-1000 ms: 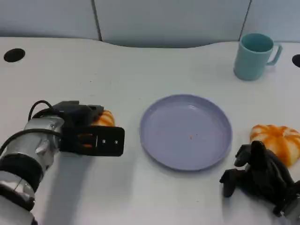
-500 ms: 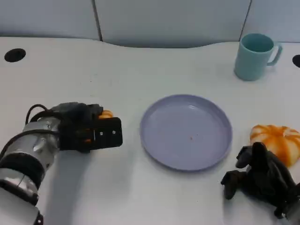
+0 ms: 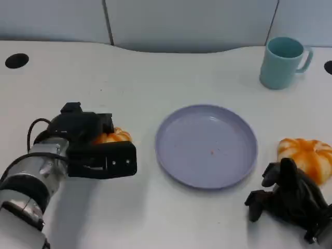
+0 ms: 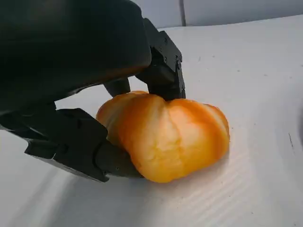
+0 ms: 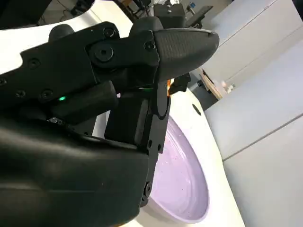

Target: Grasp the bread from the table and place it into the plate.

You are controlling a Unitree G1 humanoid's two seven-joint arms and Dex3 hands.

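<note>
The left hand [image 3: 98, 150] is closing its fingers [image 4: 161, 61] around the bread [image 4: 165, 135], gripping it on both sides so it can be lifted, with the bread sitting on the table [image 3: 155, 78] just left of the plate [image 3: 206, 145]; the right hand [image 3: 288, 199] is held curled and holding nothing beside a second bun [image 3: 307, 155]; a mug [image 3: 281, 62] is standing at the white table's far edge, grey wall panels behind

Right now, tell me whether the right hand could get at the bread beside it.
Probably yes. The right hand is held curled a little above the table just in front of that bread, with nothing between them; the plate lies off to one side.
</note>
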